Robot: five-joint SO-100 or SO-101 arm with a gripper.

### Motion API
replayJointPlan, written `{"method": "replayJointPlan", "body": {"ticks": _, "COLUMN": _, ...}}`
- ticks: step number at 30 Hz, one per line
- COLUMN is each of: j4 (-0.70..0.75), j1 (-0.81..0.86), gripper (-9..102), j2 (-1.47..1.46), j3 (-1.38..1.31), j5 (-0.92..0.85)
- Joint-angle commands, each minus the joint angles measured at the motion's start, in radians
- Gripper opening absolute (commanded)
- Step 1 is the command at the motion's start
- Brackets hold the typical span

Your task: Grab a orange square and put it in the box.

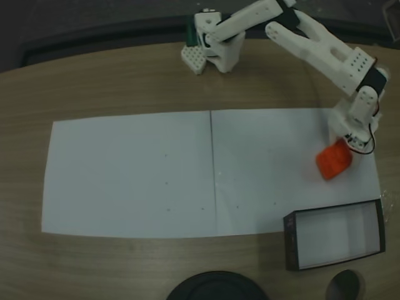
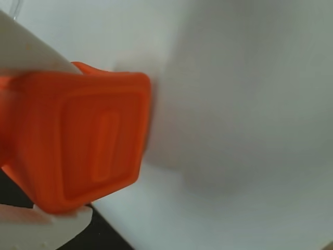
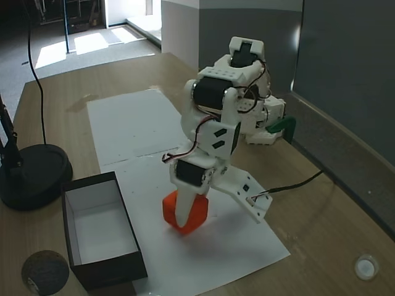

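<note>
Tool [image 3: 183, 217] fingers pinch the orange square [image 1: 334, 160], tilted above white paper [image 1: 137, 175] on the desk [image 1: 94, 87]. From the square, the box [image 1: 375, 234] lies near, at six o'clock in a fixed view.

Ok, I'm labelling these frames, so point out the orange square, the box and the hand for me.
orange square [image 1: 334, 160], a fixed view, its top face.
box [image 1: 289, 242], a fixed view, its black left wall.
hand [image 3: 184, 214], a fixed view, midway between the fingertips, at the square.
</note>
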Motion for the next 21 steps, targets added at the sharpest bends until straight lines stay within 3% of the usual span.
{"method": "replayJointPlan", "body": {"ticks": 1, "j4": 0.060, "j1": 0.038, "gripper": 7, "j2": 0.035, "j3": -0.272, "j5": -0.021}}
{"method": "replayJointPlan", "body": {"ticks": 5, "j4": 0.098, "j1": 0.071, "gripper": 7, "j2": 0.034, "j3": -0.520, "j5": -0.084}}
{"method": "replayJointPlan", "body": {"ticks": 9, "j4": -0.017, "j1": 0.103, "gripper": 7, "j2": 0.015, "j3": -0.712, "j5": -0.133}}
{"method": "replayJointPlan", "body": {"ticks": 15, "j4": -0.225, "j1": 0.155, "gripper": 7, "j2": -0.020, "j3": -0.721, "j5": -0.133}}
{"method": "replayJointPlan", "body": {"ticks": 21, "j4": -0.249, "j1": 0.219, "gripper": 7, "j2": -0.140, "j3": -0.726, "j5": -0.132}}
